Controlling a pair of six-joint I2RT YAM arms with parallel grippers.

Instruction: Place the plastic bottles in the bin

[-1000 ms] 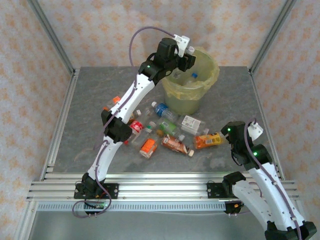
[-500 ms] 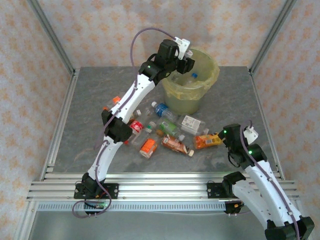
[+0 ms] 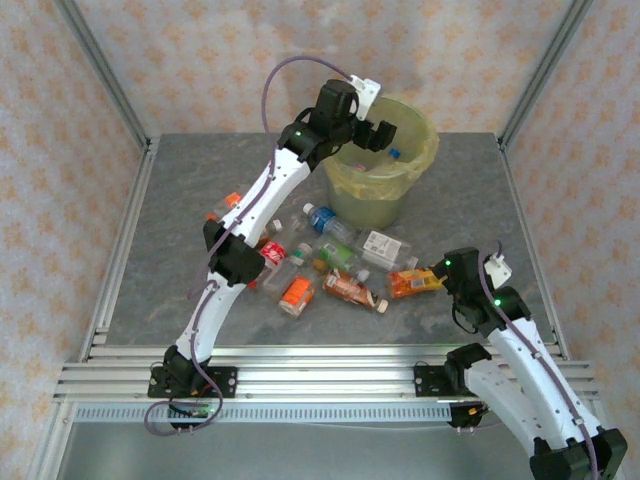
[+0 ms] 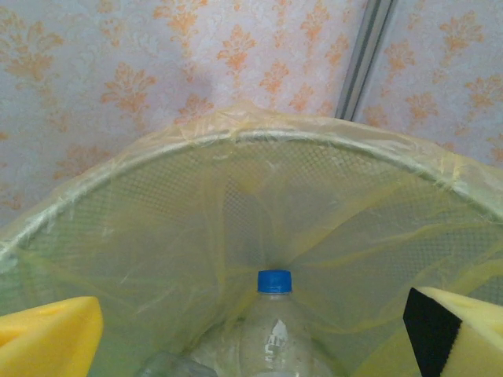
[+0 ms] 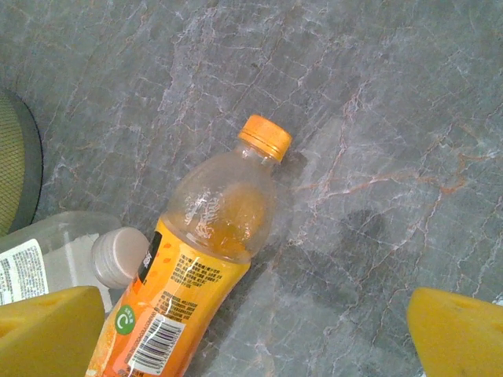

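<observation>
Left pincer [image 3: 374,134] spread wide, empty, over the bin [image 3: 385,195] (blue-capped bottle [image 4: 273,326] inside). Right pincer [image 5: 251,334] likewise agape, empty, above orange bottle [image 5: 196,275] lying on the table [image 5: 393,118] among other plastic bottles [image 3: 345,288].

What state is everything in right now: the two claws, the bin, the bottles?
bin: upright, bag-lined, bottles inside.
blue-capped bottle: in it, cap on.
orange bottle: lying on the table, cap on, ungripped.
white-capped bottle: lying beside it, cap on.
left claw: open, empty, over the bin.
right claw: open, empty, above the orange bottle.
</observation>
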